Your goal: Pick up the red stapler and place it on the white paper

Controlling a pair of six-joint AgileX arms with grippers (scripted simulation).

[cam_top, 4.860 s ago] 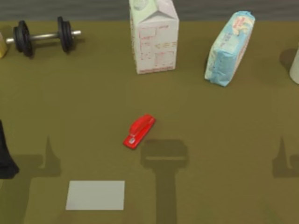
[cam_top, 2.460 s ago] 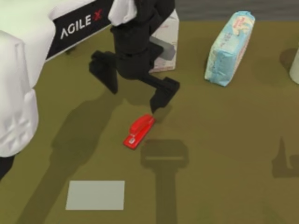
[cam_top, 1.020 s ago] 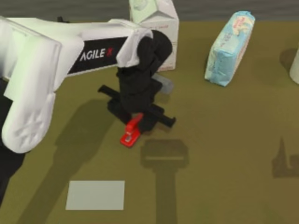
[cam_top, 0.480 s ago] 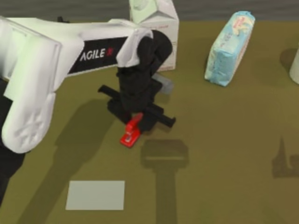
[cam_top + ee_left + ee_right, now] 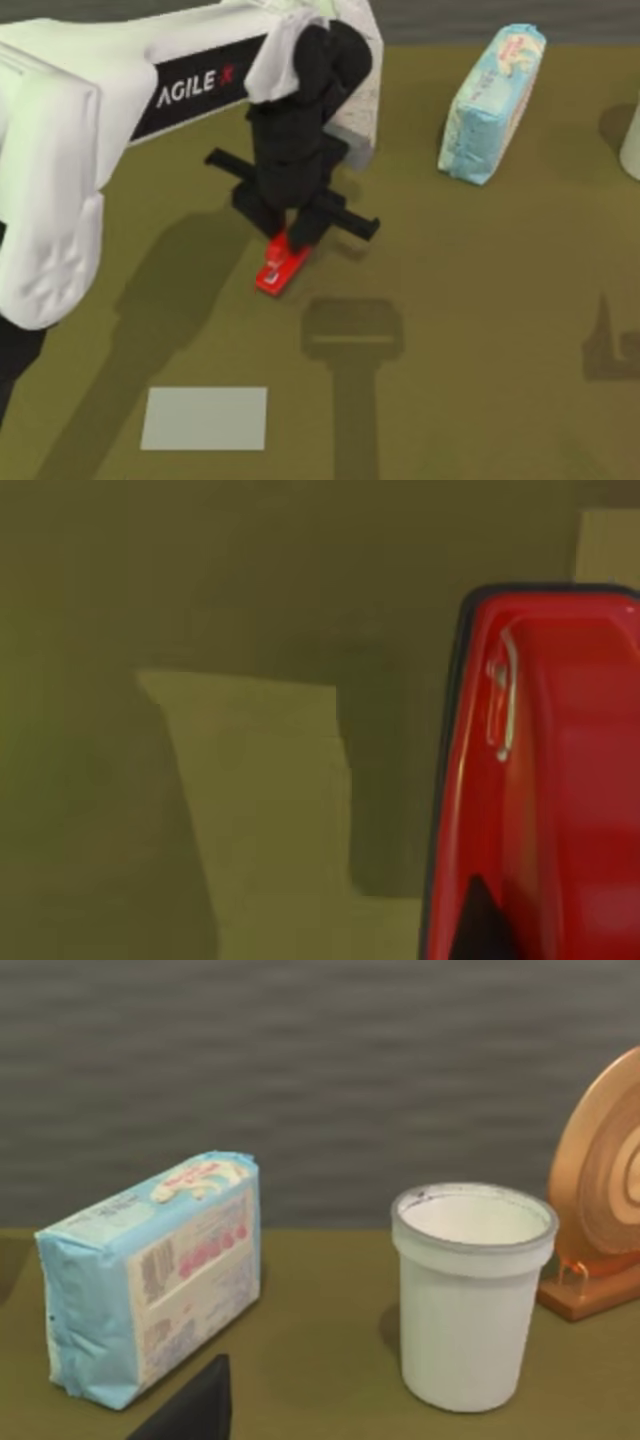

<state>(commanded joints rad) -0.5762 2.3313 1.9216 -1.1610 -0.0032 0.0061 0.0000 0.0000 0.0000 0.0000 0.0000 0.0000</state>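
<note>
Red stapler (image 5: 281, 268), pale grey-white paper (image 5: 204, 418), olive table (image 5: 480, 300), light-blue packet (image 5: 490, 100), white cup (image 5: 470, 1295), black left gripper (image 5: 295, 240).

Bg clutter only:
- olive table (image 5: 500, 300), dark wall behind in right wrist view
- blue-white soft packet (image 5: 491, 103) at back, right of centre, tilted; pink print on label side
- white cup (image 5: 471, 1295) near it, upright, grey rim, only sliver at top view's right edge
- copper-colour disc (image 5: 602, 1205) on stand just beside cup
- white carton (image 5: 368, 100) at back centre, mostly hidden
</note>
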